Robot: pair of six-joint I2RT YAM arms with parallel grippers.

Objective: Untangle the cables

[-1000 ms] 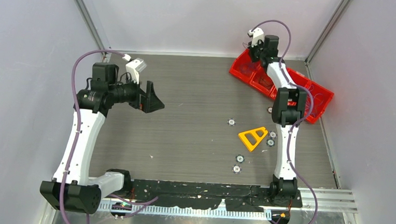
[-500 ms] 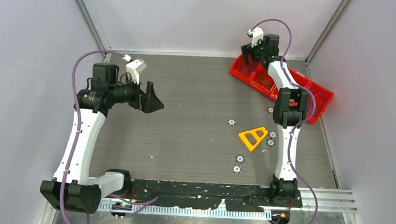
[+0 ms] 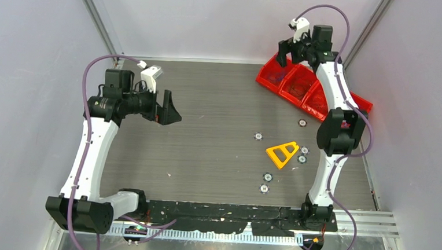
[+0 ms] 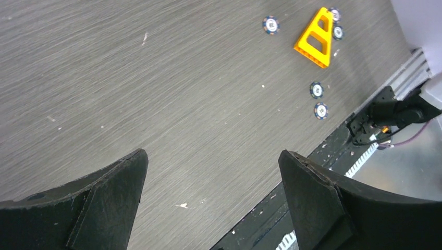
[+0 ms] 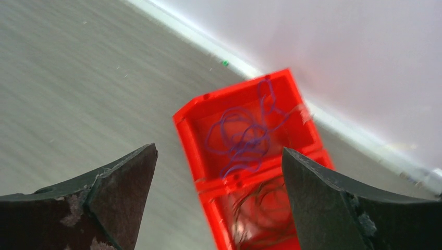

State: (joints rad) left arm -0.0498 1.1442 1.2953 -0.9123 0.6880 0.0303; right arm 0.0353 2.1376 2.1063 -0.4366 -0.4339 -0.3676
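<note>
Right wrist view: thin purple curly cables [image 5: 241, 136] lie in the end compartment of red plastic bin [image 5: 186, 143], directly ahead of wide-open right hand [image 5: 219, 152].

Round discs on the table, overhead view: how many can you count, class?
6 discs. One alone mid-table; one near the red tray; two beside the yellow triangle; two nearest the right arm's base. More may hide behind that arm.
</note>
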